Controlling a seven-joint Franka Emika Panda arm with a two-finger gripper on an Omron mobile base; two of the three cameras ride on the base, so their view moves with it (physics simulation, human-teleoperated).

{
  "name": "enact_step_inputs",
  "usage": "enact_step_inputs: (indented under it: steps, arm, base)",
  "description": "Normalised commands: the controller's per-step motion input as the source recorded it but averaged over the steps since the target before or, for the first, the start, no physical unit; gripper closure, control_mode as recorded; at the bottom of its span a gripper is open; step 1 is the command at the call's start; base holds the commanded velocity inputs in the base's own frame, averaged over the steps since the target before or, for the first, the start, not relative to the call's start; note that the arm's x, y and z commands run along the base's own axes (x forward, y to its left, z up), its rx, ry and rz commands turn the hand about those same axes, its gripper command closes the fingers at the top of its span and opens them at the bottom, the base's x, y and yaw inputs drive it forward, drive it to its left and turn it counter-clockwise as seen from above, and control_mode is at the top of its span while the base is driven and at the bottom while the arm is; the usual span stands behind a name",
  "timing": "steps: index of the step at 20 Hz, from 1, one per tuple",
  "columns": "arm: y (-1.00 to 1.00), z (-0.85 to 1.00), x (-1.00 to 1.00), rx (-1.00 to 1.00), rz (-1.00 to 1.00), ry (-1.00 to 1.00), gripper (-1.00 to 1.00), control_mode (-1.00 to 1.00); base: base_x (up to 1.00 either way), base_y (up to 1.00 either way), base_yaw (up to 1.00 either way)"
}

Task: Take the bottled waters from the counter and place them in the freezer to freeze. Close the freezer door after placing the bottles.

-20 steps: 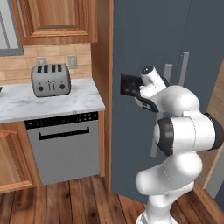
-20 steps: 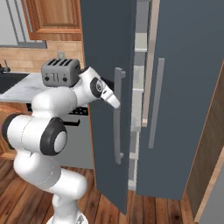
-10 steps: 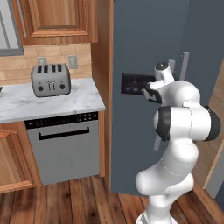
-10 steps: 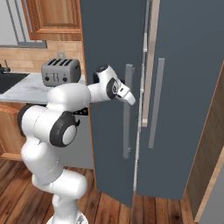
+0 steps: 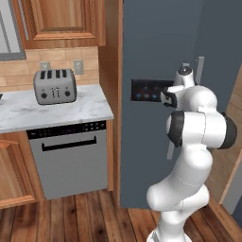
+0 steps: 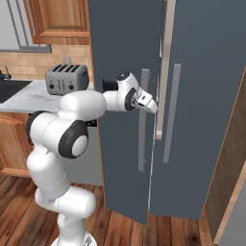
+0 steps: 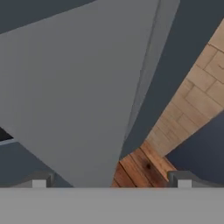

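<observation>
The freezer door (image 6: 120, 43) is a tall slate-grey panel with a long grey handle (image 6: 142, 120) and a small dark display (image 5: 149, 90). It stands a little ajar from the freezer (image 6: 206, 96), with a narrow pale gap along its edge. My gripper (image 6: 153, 108) is up against the door's outer face beside the handle, well above counter height. In the hand view my gripper (image 7: 110, 181) is open, fingertips (image 7: 39, 181) wide apart, the grey handle (image 7: 83, 100) close ahead. The bottled waters are out of view. The marble counter (image 5: 52, 111) lies to the left.
A steel toaster (image 5: 55, 86) stands on the counter, above a steel dishwasher (image 5: 71, 156). Brown wall cabinets (image 5: 61, 19) hang overhead. A second grey handle (image 6: 171, 113) runs down the freezer's other door. A wooden wall panel (image 6: 230, 158) borders the freezer on the right.
My arm has reached further right along the freezer door, and the door has swung nearer to shut, narrowing the gap. The jaws stay open.
</observation>
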Motion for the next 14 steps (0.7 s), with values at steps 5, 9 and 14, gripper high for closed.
enact_step_inputs:
  steps: [5, 9, 14]
  arm:
    - [-0.01, 0.02, 0.0, 0.0, 0.08, -0.01, -1.0, -1.0]
    - [0.0, 0.0, 0.21, 0.0, 0.11, -0.06, -1.0, -1.0]
    - [-0.01, 0.0, 0.54, 0.0, 0.13, -0.08, -1.0, -1.0]
  base:
    - [0.0, 0.0, 0.0]
    - [0.0, 0.0, 0.0]
    - [0.0, 0.0, 0.0]
